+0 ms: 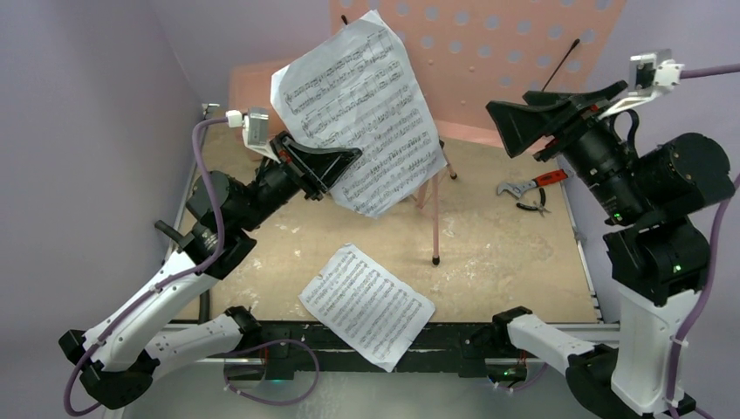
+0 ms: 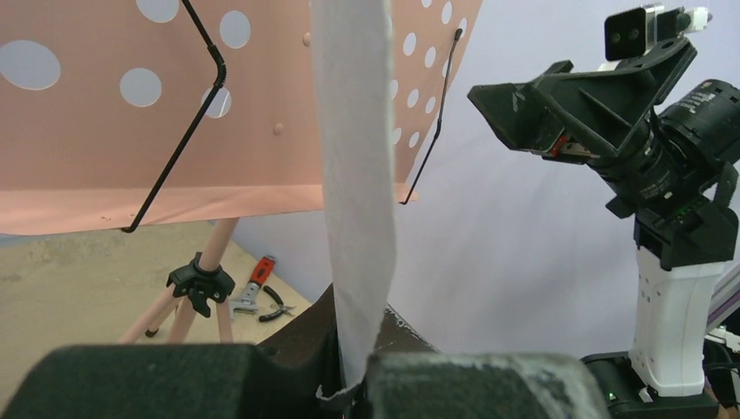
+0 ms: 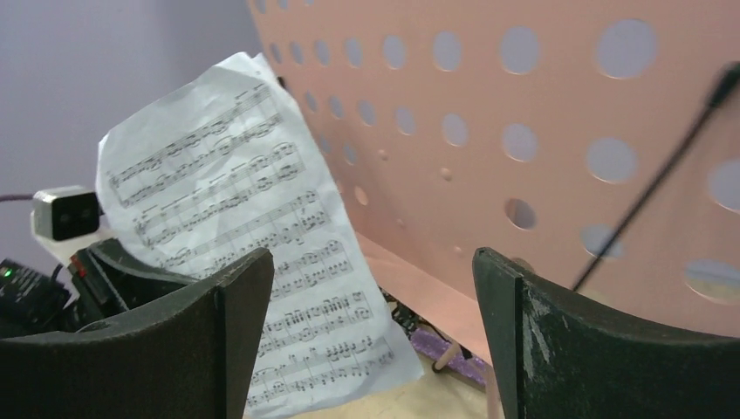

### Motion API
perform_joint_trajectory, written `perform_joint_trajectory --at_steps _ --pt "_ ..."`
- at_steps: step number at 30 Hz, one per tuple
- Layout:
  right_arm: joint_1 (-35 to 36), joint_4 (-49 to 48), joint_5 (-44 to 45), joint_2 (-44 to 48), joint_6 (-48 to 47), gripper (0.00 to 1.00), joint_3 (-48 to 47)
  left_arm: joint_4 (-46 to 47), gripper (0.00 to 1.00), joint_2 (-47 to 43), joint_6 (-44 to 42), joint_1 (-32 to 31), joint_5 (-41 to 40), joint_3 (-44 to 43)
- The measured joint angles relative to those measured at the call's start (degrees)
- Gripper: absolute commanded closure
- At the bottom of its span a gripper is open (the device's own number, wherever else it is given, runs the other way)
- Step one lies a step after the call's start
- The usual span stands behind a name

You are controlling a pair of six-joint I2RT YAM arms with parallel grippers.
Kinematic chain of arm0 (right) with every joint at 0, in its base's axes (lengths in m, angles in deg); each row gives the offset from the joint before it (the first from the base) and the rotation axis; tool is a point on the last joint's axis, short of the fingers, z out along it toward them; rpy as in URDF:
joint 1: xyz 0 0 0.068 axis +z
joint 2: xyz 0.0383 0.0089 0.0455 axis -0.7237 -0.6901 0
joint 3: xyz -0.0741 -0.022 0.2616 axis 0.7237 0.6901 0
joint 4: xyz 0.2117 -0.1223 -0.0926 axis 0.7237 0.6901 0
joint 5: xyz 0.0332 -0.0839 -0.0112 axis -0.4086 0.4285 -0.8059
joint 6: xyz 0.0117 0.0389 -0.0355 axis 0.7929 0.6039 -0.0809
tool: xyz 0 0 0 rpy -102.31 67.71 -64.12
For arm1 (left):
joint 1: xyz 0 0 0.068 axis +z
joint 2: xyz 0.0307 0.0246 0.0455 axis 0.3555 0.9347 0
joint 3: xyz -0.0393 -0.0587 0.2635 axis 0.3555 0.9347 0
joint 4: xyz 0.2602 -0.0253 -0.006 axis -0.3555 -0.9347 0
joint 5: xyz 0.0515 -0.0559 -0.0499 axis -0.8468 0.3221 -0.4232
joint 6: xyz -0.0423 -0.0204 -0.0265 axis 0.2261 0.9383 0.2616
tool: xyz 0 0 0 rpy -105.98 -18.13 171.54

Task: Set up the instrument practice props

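Observation:
My left gripper [image 1: 336,168] is shut on the edge of a white sheet-music page [image 1: 362,113] and holds it upright in the air, just left of the pink perforated music stand [image 1: 489,52]. In the left wrist view the page [image 2: 353,175] runs edge-on up from my closed fingers, with the stand's desk [image 2: 105,140] behind it. A second page [image 1: 366,303] lies flat at the table's near edge. My right gripper [image 1: 524,122] is open and empty, raised in front of the stand's desk [image 3: 541,131]. The purple glitter microphone [image 3: 449,353] lies under the stand's shelf.
A red-handled wrench [image 1: 532,183] and black pliers [image 1: 534,206] lie on the table at the right. The stand's tripod legs [image 1: 434,218] reach toward the middle of the table. A pink case [image 1: 253,87] sits at the back left. Purple walls enclose the table.

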Motion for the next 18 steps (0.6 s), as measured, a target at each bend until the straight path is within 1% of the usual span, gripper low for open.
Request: perform_joint_trajectory --at_steps 3,9,13,16,18 --pt "0.0 3.96 6.45 0.59 0.02 0.2 -1.57 0.0 1.0 0.98 0.0 -0.02 -0.11 -1.31" --pt "0.0 10.12 15.41 1.99 0.35 0.2 -3.19 0.0 1.0 4.26 -0.04 -0.02 1.03 -5.49" --pt "0.0 12.87 18.64 1.4 0.79 0.22 -3.37 -0.02 1.0 6.86 -0.26 0.0 3.17 -8.52" --pt "0.0 14.36 19.32 0.48 1.07 0.24 -3.34 -0.09 1.0 8.85 -1.11 0.0 5.57 -10.99" --pt "0.0 14.75 19.76 -0.15 1.14 0.28 -3.34 -0.42 1.0 10.14 -1.7 0.0 7.15 -12.7"
